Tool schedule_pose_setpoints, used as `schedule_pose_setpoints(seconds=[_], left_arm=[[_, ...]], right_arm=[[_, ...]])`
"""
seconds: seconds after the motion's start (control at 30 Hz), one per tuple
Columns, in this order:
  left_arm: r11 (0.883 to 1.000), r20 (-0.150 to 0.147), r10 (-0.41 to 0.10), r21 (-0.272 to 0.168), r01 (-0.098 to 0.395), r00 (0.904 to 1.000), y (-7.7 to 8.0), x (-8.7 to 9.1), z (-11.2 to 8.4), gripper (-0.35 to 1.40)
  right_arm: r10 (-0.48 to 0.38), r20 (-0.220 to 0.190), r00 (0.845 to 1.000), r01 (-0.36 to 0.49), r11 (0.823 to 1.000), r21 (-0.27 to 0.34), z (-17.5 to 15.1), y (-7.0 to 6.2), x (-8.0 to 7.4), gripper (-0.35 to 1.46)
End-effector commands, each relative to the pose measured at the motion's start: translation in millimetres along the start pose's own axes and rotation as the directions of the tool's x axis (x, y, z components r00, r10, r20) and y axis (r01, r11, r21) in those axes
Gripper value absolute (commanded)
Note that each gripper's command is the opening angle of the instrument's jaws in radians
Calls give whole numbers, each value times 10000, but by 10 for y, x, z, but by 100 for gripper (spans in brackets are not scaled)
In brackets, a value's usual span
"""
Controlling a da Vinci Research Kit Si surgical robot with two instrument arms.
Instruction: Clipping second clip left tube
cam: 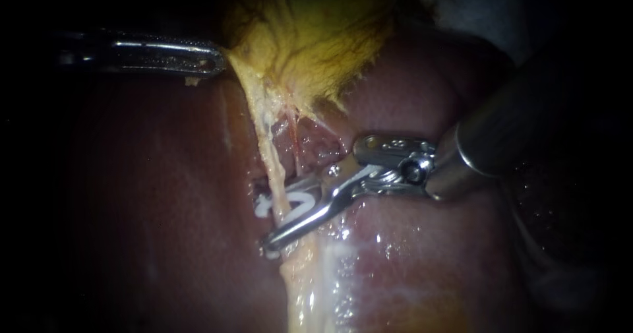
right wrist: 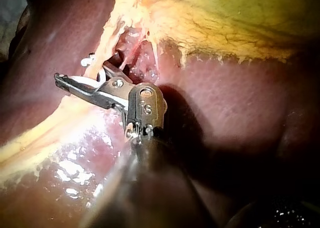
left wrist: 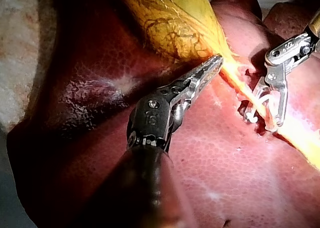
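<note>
A pale tube [cam: 275, 175] runs down from the yellow gallbladder [cam: 310, 30] across the red liver [cam: 165, 208]. My right instrument [cam: 273, 217] comes in from the right; its jaws stand apart astride the tube, carrying a white clip [cam: 264, 206] whose legs lie on either side of the tube. The left wrist view shows the same: the right instrument [left wrist: 264, 119], the clip [left wrist: 255, 110] and the tube [left wrist: 245, 90]. My left instrument [cam: 219, 61] has its jaws shut on the gallbladder's lower edge, pulling the tissue taut; its tip [left wrist: 214, 63] meets the gallbladder [left wrist: 170, 22].
Wet, glistening tissue [cam: 343, 267] lies below the right instrument's jaws. A raw pink pocket [cam: 316, 142] sits to the right of the tube. In the right wrist view the right instrument [right wrist: 82, 73] lies over the tube [right wrist: 107, 45], under the gallbladder [right wrist: 225, 22].
</note>
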Motion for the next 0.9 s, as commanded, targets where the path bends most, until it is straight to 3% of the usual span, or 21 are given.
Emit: schedule_pose_setpoints(seconds=[0.03, 0.57, 0.9], left_arm=[[10000, 1, 2, 7, -2, 10000, 0, 0, 0, -35], [10000, -1, 5, 16, -5, 10000, 1, 1, -2, -35], [10000, -2, 2, 20, -2, 10000, 1, 0, -2, -35]], right_arm=[[-32, 33, 10000, 31, 9999, 119, 1, -3, 1, 54], [-222, 199, 9996, 187, 9869, 1600, 20, -39, -4, 52], [-181, 84, 9998, 164, 9856, 1680, 23, -37, 5, 42]])
